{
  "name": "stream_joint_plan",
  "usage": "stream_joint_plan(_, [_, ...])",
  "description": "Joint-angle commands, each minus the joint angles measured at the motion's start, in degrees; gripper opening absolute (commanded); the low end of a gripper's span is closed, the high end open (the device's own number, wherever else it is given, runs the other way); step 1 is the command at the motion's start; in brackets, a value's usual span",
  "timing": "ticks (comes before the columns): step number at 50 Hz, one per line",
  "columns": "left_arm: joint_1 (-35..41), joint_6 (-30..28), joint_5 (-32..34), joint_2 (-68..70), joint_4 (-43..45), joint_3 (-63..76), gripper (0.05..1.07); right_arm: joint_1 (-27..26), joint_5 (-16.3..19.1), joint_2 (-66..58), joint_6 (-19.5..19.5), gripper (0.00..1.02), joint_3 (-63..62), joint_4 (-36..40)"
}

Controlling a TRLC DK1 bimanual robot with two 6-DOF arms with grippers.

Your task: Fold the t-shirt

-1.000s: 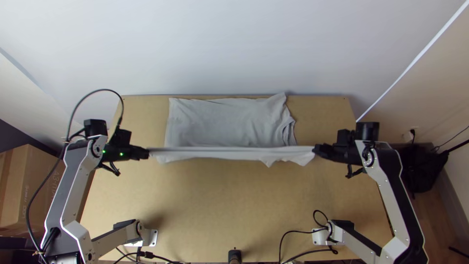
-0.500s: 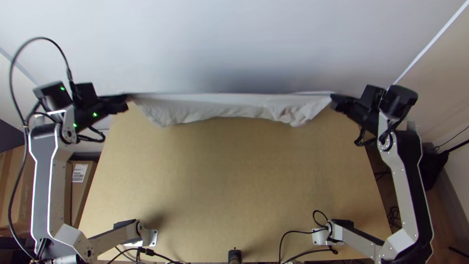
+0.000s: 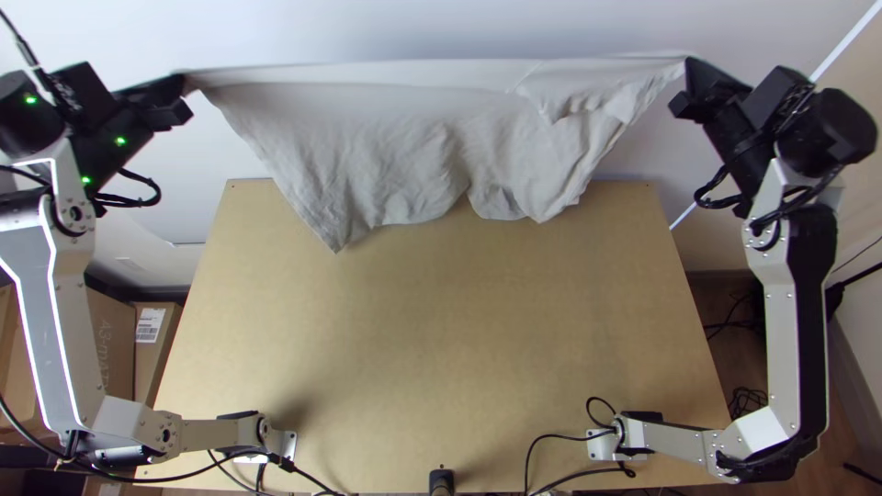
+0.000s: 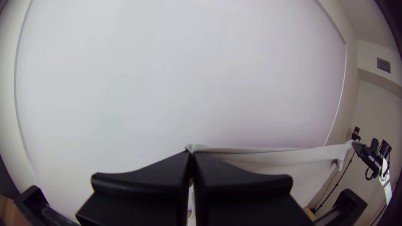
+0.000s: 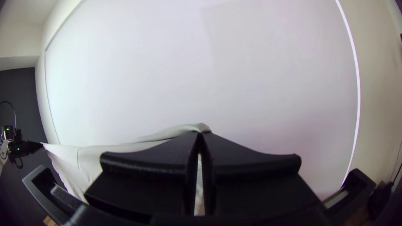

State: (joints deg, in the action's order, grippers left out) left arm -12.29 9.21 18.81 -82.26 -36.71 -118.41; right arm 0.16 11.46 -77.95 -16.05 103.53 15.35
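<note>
Pale wall (image 3: 441, 23) rises behind the light wooden table (image 3: 441, 331), whose far edge sits below the lifted grey t-shirt (image 3: 367, 138). Over the last 1.0 s, both arms have raised it from the table's far half, and it now hangs, its top edge taut between 2 clenched grippers: left (image 4: 191, 154) and right (image 5: 201, 134), each pinching a corner. That likely straightens the cloth before laying it down to fold. Cardboard boxes (image 3: 106, 335) stand beyond the table's left edge.
</note>
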Motion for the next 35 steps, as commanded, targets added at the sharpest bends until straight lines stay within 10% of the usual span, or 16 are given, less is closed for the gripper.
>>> stream_joint_plan(1, [-1.3, 1.9, -3.7, 1.4, 1.7, -6.0, 0.08, -0.3, -3.9, 3.0, -0.6, 0.02, 4.8, -2.8])
stream_joint_plan(35, [-4.3, 8.9, -5.2, 23.3, 9.8, -7.7, 0.08, 4.5, -4.7, 27.6, -2.4, 0.02, 5.5, -4.1])
